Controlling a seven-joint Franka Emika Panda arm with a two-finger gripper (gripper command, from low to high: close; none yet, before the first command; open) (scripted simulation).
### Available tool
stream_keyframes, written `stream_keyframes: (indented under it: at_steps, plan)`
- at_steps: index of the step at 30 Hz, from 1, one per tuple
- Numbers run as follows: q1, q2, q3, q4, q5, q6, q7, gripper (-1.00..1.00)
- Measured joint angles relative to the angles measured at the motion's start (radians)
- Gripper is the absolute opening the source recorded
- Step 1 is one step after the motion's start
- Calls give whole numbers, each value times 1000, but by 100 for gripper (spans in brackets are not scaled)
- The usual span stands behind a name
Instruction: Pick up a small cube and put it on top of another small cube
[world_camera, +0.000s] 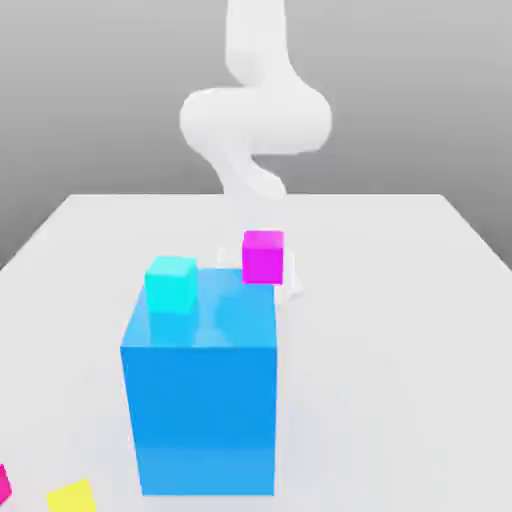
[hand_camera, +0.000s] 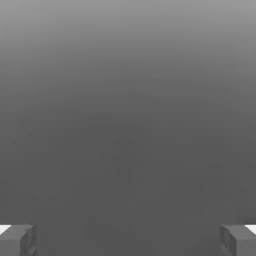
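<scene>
Exterior view, left to right: second small magenta cube (world_camera: 3, 484) at frame's bottom-left edge, well apart from arm; yellow cube (world_camera: 72, 496) just beside it; cyan cube (world_camera: 171, 283) atop big blue cube (world_camera: 200, 405); small cube (world_camera: 263, 256) on blue cube's far right corner, below white arm (world_camera: 256, 120). Hand view: gripper (hand_camera: 128, 240) fingers (hand_camera: 17, 239) spread wide — nothing between them, only grey.

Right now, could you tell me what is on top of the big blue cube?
A small cyan cube sits on the big blue cube. A magenta cube sits on it too, at the far right corner.
</scene>
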Motion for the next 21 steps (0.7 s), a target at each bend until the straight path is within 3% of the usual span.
stream_keyframes:
  at_steps: [21]
  plan:
    - [-314,768,-60,116,18,164,810,0]
